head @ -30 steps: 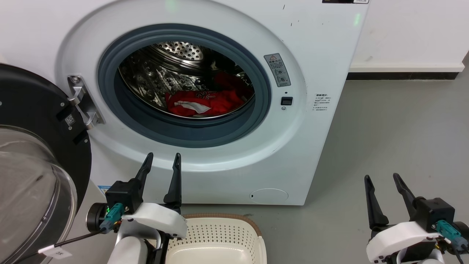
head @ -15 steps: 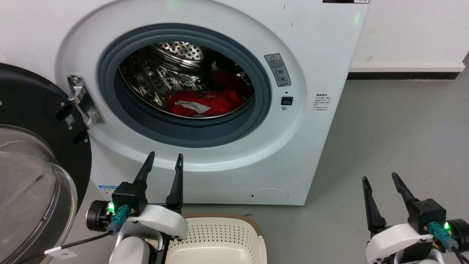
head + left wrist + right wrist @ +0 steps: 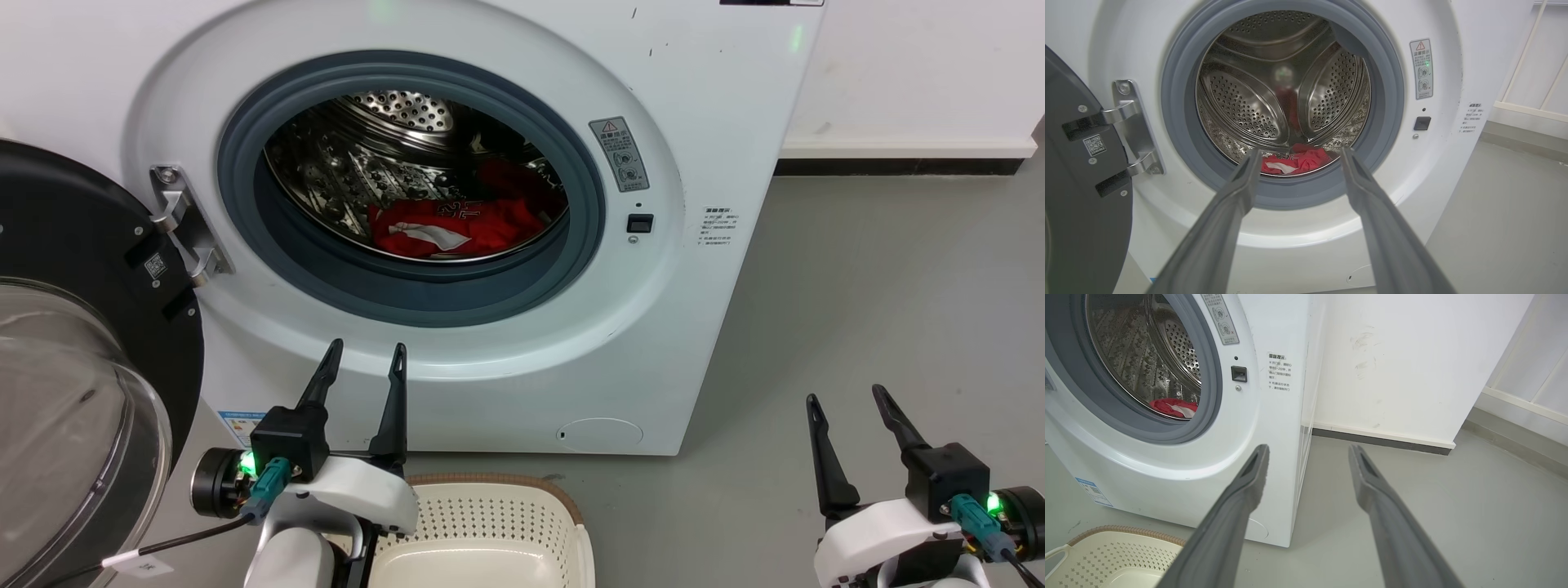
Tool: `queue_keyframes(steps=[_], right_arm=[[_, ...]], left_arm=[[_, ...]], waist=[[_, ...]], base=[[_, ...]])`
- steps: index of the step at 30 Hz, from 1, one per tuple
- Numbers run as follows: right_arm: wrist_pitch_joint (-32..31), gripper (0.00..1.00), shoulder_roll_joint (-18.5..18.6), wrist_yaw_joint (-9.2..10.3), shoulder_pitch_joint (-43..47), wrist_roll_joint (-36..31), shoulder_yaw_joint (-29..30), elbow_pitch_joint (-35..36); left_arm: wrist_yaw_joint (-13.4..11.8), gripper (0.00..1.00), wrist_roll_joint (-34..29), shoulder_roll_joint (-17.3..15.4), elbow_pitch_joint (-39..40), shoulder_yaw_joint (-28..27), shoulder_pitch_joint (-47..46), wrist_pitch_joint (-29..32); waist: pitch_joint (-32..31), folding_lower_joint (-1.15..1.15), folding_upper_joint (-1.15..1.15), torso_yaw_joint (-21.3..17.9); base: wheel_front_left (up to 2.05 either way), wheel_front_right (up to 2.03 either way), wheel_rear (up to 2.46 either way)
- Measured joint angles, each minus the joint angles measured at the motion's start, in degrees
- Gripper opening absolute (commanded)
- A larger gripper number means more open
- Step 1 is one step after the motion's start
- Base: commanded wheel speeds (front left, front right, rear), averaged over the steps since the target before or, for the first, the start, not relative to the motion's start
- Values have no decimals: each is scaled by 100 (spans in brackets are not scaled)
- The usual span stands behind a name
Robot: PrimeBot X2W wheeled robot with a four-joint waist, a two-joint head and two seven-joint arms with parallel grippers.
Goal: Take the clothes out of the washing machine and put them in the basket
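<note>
A: Where are the clothes?

B: The clothes (image 3: 457, 229), bright red with a white patch, lie heaped at the bottom of the steel drum (image 3: 359, 163) inside the washing machine (image 3: 506, 384). The grey porthole rim (image 3: 408, 302) hides the heap's lower edge, so I can't tell how many pieces there are. A small printed mark on top is too small to read.

A: And the door?

B: The door (image 3: 65, 237) stands swung wide at the left. Its black frame and glass bowl are cut off by the picture's edge.

A: The basket?

B: The basket (image 3: 490, 510) sits on the grey floor (image 3: 882, 310) just in front of the machine. The bottom edge crops it, and the left arm (image 3: 343, 490) covers its left corner.

A: The grippers?

B: The left gripper (image 3: 366, 345) hangs below the porthole, its fingers spread apart and holding nothing. The right gripper (image 3: 844, 393) is off to the right over the floor, well apart from the machine, with its fingers likewise parted and empty. From the left wrist, the red heap (image 3: 1298, 161) shows between that gripper's two fingers, far beyond their tips.
</note>
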State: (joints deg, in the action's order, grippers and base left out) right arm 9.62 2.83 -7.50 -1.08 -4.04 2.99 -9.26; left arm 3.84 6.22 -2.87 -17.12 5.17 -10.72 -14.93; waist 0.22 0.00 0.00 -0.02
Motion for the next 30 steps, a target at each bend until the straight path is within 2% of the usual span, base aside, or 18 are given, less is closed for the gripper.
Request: queue_keyframes(steps=[13,18,23,30], right_arm=[[-2,100,0,0,-4,13,2,55],[-15,100,0,0,-81,30,-33,227],[-16,100,2,0,-210,46,-84,459],[-18,100,2,0,-487,57,-166,721]], left_arm=[[-59,100,-4,0,0,21,-26,-13],[-176,100,-2,0,0,8,-216,-14],[-342,100,49,1,-94,38,-603,-14],[-438,100,64,1,-557,-12,-1431,-14]], waist=[[94,0,0,11],[274,0,0,-15],[579,0,0,-78],[1150,0,0,-244]], base=[[0,0,0],[0,0,0],[0,0,0],[0,0,0]])
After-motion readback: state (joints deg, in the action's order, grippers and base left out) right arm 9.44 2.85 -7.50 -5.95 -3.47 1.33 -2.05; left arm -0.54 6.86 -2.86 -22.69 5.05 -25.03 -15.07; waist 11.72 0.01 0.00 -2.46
